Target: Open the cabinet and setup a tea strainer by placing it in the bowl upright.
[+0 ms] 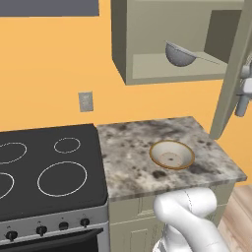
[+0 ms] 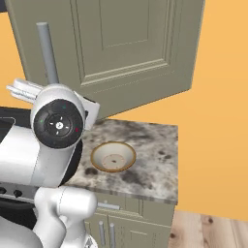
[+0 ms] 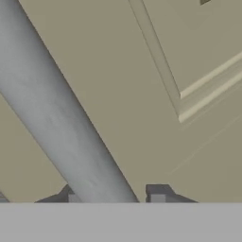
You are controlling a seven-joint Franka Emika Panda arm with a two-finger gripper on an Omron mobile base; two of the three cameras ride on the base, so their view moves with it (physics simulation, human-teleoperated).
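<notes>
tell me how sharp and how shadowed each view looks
Left base view: flat even light, the tea strainer sits crisp in the shaded cabinet. Right base view: soft dark patch beside the bowl. Hand view: the handle looms close and slightly soft between the pincer tips.

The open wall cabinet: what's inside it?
A tea strainer sits on the cabinet shelf, handle pointing right. The swung-out door covers the shelf's far right end, so anything there is hidden.
</notes>
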